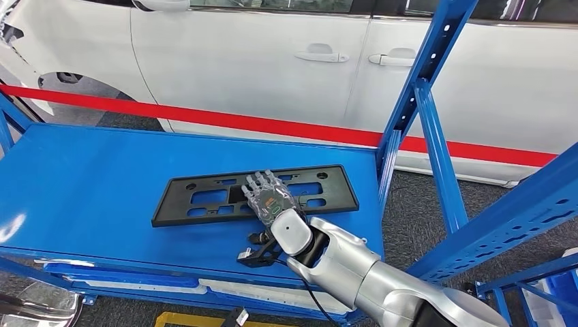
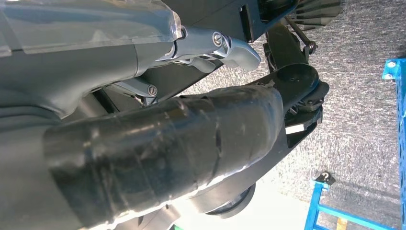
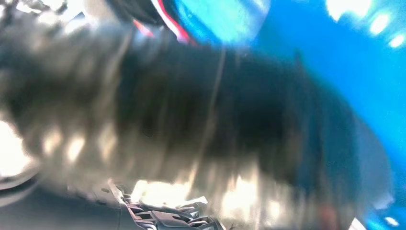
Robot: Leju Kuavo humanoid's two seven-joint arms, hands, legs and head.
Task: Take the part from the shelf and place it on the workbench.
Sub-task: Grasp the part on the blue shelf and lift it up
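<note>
From the head view I saw the black part [image 1: 255, 194] lying flat on the blue shelf [image 1: 88, 184], towards its right side. My right hand [image 1: 269, 199] lay palm-down over the part's middle with fingers spread, though I could not tell whether it gripped; its wrist view was too blurred to help. The left hand [image 2: 143, 158] filled its wrist view, its state unreadable, above grey floor.

Head view bright and sharp, glare on the blue shelf [image 1: 82, 184]; right wrist view heavily motion-blurred.
</note>
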